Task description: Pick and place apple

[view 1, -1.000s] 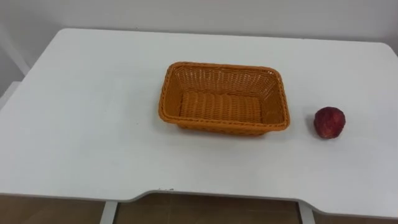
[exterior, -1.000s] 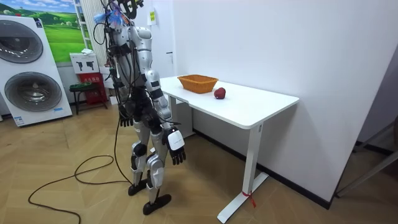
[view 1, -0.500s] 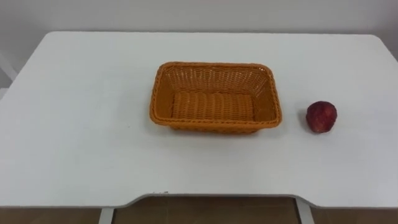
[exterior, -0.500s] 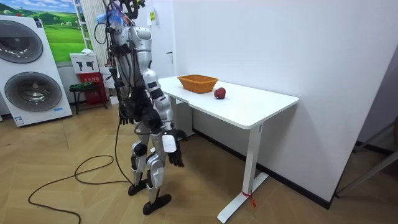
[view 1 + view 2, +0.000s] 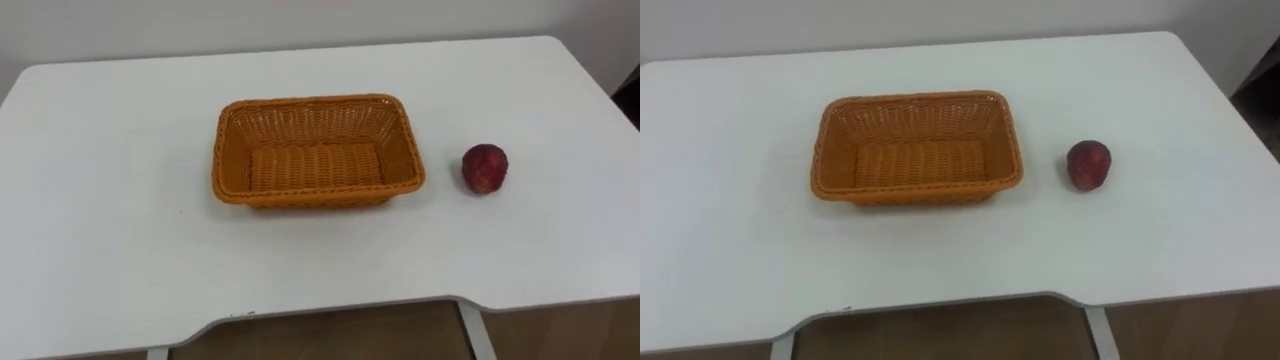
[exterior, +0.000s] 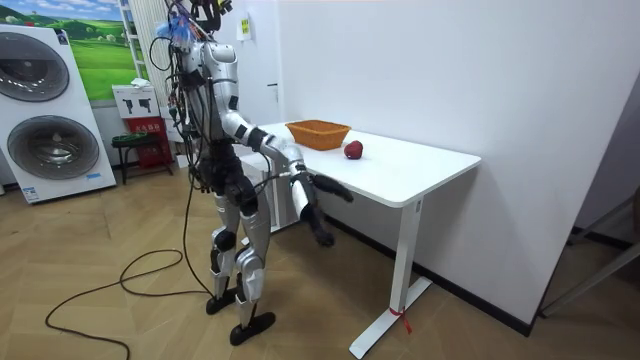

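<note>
A dark red apple point(image 5: 485, 168) lies on the white table point(image 5: 120, 230), a short way to the right of an orange wicker basket point(image 5: 318, 101) with nothing in it. The apple touches nothing. In the room view I stand at the table's front edge, with the basket point(image 6: 318, 133) and the apple point(image 6: 353, 150) ahead of me. My right hand point(image 6: 321, 232) is raised forward, just below the tabletop's edge. My left hand point(image 6: 203, 186) hangs by my hip.
The table's front edge point(image 5: 330, 306) runs close below me, with wooden floor beneath it. A white wall backs the table. A washing machine point(image 6: 45, 110) and a small stool point(image 6: 135, 145) stand at the room view's left, behind me.
My right arm has swung up and forward from beside my thigh to the table's edge. The eye view has shifted with the camera. Apple and basket lie where they were.
</note>
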`<state>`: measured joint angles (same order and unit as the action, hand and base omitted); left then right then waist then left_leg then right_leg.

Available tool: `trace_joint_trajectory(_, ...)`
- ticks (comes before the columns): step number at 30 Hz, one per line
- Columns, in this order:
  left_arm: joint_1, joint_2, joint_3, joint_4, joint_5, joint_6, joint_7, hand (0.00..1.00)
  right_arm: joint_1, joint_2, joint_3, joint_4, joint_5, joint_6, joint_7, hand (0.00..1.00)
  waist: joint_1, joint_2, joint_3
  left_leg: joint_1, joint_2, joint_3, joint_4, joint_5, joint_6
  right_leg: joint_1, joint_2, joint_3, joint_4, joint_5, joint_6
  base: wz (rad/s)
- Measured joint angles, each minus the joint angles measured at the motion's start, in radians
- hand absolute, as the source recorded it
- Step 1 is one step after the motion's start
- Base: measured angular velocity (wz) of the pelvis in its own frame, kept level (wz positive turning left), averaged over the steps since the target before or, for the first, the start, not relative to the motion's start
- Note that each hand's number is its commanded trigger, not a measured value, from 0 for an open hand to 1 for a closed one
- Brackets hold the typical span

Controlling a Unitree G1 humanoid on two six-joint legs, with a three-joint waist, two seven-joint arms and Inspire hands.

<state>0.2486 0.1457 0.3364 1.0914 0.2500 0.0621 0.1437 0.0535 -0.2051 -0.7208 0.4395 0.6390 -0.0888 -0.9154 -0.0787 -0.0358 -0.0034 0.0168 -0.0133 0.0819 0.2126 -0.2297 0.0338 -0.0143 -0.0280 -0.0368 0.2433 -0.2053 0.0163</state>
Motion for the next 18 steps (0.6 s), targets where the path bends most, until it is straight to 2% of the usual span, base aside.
trace_joint_trajectory(2, 0.000, 0.000, -0.024, 0.000, -0.001, -0.006, 0.005, 0.00, 0.001, -0.001, 0.028, -0.095, -0.172, -0.016, -0.050, 0.00, 0.005, -0.003, -0.0001, -0.006, 0.000, -0.003, 0.000, 0.000, 0.000, -0.007, -0.001, -0.005, -0.001, 0.000, 0.000, 0.02)
trace_joint_trajectory(6, 0.001, 0.003, -0.082, -0.001, -0.001, -0.018, 0.004, 0.00, 0.004, -0.002, 0.094, -0.218, -0.313, -0.040, -0.076, 0.00, 0.015, -0.004, 0.0017, -0.010, 0.001, -0.006, 0.000, 0.000, 0.000, -0.009, 0.000, -0.008, -0.005, 0.001, -0.001, 0.02)
trace_joint_trajectory(7, -0.003, 0.004, -0.104, -0.001, -0.003, -0.020, 0.004, 0.00, 0.004, -0.002, 0.132, -0.248, -0.352, -0.045, -0.078, 0.00, 0.016, -0.007, 0.0047, -0.011, 0.001, -0.006, 0.001, 0.000, 0.000, -0.010, 0.000, -0.008, -0.004, 0.001, -0.001, 0.00)
trace_joint_trajectory(10, -0.012, 0.004, -0.143, -0.005, 0.000, -0.032, 0.002, 0.00, 0.010, -0.001, 0.216, -0.297, -0.474, -0.046, -0.060, 0.00, 0.032, -0.007, 0.0056, -0.013, 0.002, -0.002, 0.001, 0.000, 0.000, -0.014, 0.001, -0.004, -0.005, 0.002, -0.001, -0.03)
trace_joint_trajectory(13, -0.016, 0.004, -0.168, -0.009, -0.002, -0.037, 0.002, 0.00, 0.012, -0.002, 0.281, -0.337, -0.526, -0.066, -0.026, 0.00, 0.043, 0.002, 0.0071, -0.015, 0.003, -0.001, -0.003, 0.000, 0.000, -0.019, 0.001, -0.003, -0.007, 0.005, 0.000, -0.02)
trace_joint_trajectory(16, -0.015, 0.003, -0.179, -0.011, -0.004, -0.041, -0.002, 0.00, 0.012, -0.002, 0.327, -0.337, -0.564, -0.070, 0.016, 0.00, 0.058, 0.017, -0.0001, -0.014, 0.002, -0.001, -0.007, 0.000, 0.000, -0.021, 0.001, -0.004, -0.007, 0.006, 0.000, 0.00)
trace_joint_trajectory(18, -0.015, 0.003, -0.185, -0.011, -0.003, -0.042, -0.007, 0.00, 0.011, -0.002, 0.360, -0.337, -0.566, -0.070, 0.048, 0.00, 0.063, 0.025, -0.0001, -0.012, 0.002, -0.001, -0.007, 0.000, 0.000, -0.020, 0.001, -0.005, -0.007, 0.006, 0.000, 0.00)
